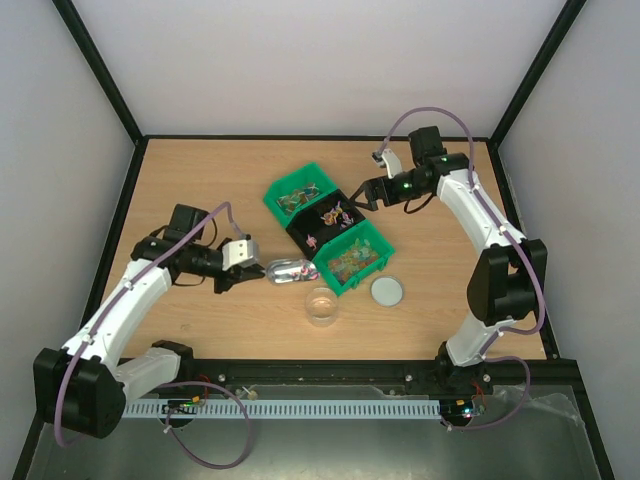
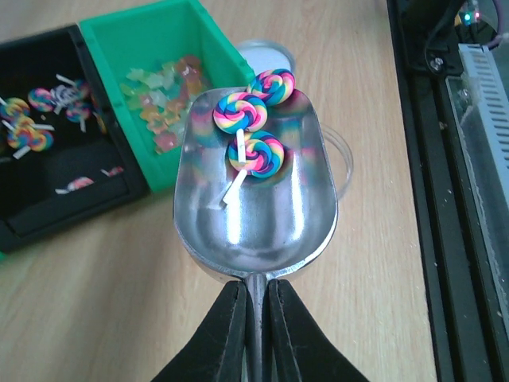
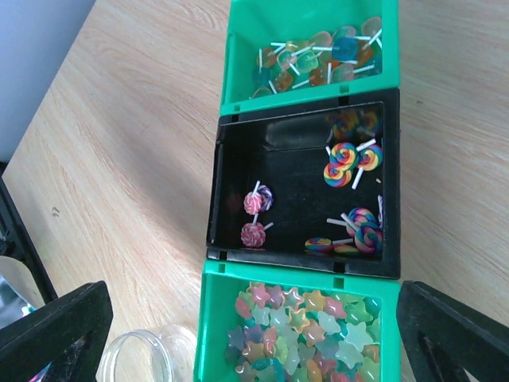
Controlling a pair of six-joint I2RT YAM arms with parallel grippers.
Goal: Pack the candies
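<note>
My left gripper (image 1: 238, 274) (image 2: 254, 293) is shut on the handle of a metal scoop (image 1: 290, 269) (image 2: 254, 199). The scoop holds three rainbow swirl lollipop candies (image 2: 253, 119), and its mouth is over the rim of the clear jar (image 1: 321, 305) (image 2: 344, 163). My right gripper (image 1: 358, 196) (image 3: 250, 318) is open and empty, hovering above the row of bins. Under it are star candies (image 3: 306, 334) in the near green bin (image 1: 352, 257), swirl lollipops (image 3: 350, 163) in the black bin (image 1: 330, 222), and flat lollipops (image 3: 318, 60) in the far green bin (image 1: 297, 193).
A round white-grey lid (image 1: 387, 291) (image 2: 266, 54) lies on the table right of the jar. The jar's rim also shows in the right wrist view (image 3: 147, 358). A black frame rail (image 1: 330, 372) runs along the near edge of the wooden table.
</note>
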